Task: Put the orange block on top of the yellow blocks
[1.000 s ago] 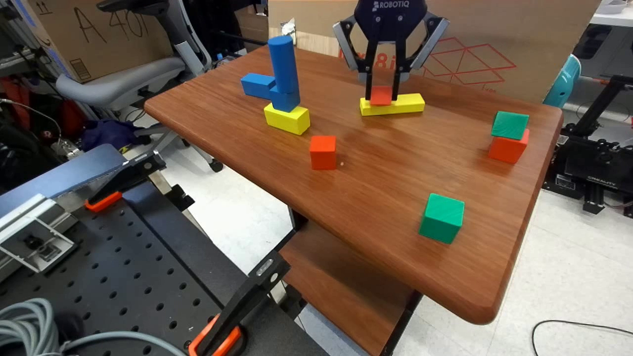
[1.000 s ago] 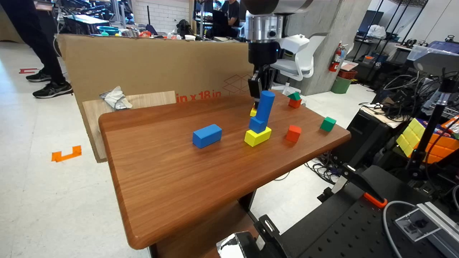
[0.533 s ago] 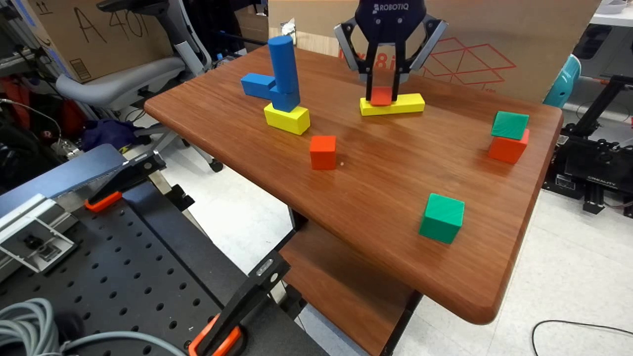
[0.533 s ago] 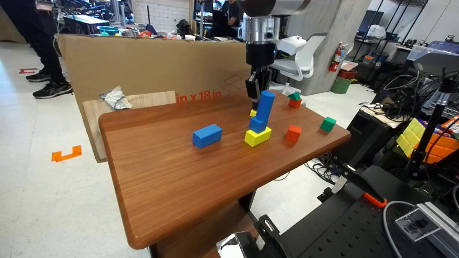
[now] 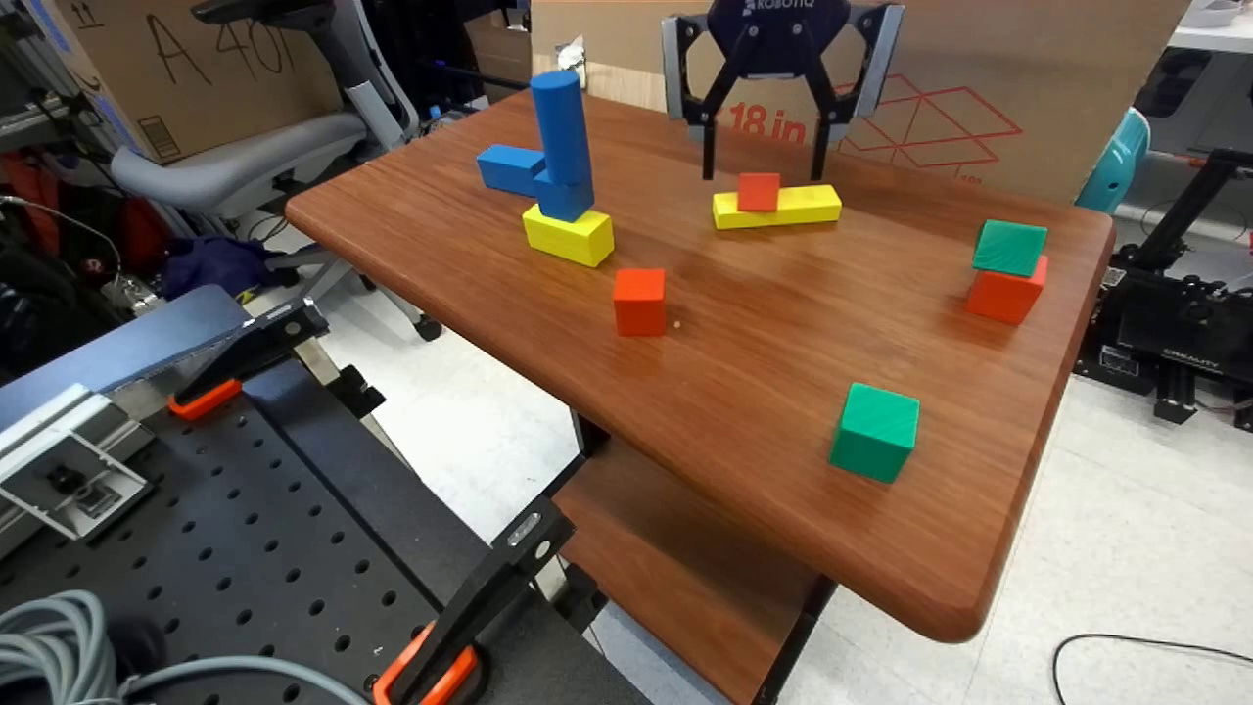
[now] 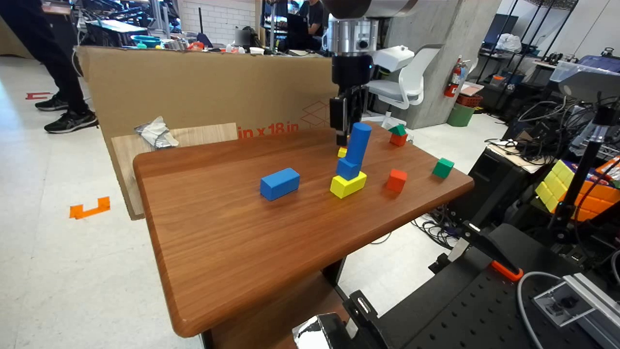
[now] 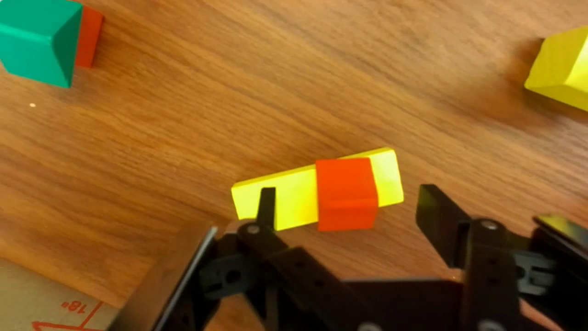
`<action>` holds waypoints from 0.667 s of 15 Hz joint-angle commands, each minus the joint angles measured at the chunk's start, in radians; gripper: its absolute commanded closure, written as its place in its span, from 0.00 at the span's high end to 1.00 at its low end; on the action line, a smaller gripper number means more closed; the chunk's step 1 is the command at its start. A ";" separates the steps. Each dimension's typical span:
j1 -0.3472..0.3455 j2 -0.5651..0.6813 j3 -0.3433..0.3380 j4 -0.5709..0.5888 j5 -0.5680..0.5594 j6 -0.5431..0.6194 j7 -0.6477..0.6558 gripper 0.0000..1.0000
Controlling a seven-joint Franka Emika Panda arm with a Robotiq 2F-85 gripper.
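Hanging over the yellow bar (image 5: pixel 809 206), the gripper (image 5: pixel 764 174) has its jaws spread wide, its fingers (image 5: pixel 709 157) to either side of the orange block (image 5: pixel 759 193) and holding nothing; the block rests on the bar, a little off the middle, and in the wrist view it sits slightly askew. The placing looks done, so the risk lies in the retreat. If the gripper slides sideways before it is well up, a fingertip could catch the block and shove it off, or drag the bar along; dipping low might do the same. A swing toward the blue cylinder (image 5: pixel 561 127), which stands on a small blue block (image 5: pixel 565 199) atop a chunky yellow block (image 5: pixel 576 238), could topple that stack. If the orange block overhangs a long edge, a light knock may tip it, though the slanted views hide that. I also cannot tell whether the fingertips are level with its top or clear above, and its underside is hidden. In an exterior view the cylinder (image 6: pixel 359 143) masks most of the bar, and barely any of the orange block shows. In the wrist view a finger covers part of the bar, and the borders cut off both the chunky yellow block and a green block (image 7: pixel 39 41).
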 commanded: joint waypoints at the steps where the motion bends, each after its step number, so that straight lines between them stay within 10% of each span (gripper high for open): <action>1: -0.043 -0.158 0.031 -0.128 0.051 -0.014 -0.001 1.00; 6: -0.100 -0.399 0.016 -0.304 0.241 -0.040 0.050 1.00; 10: -0.074 -0.311 0.003 -0.215 0.190 -0.021 0.025 1.00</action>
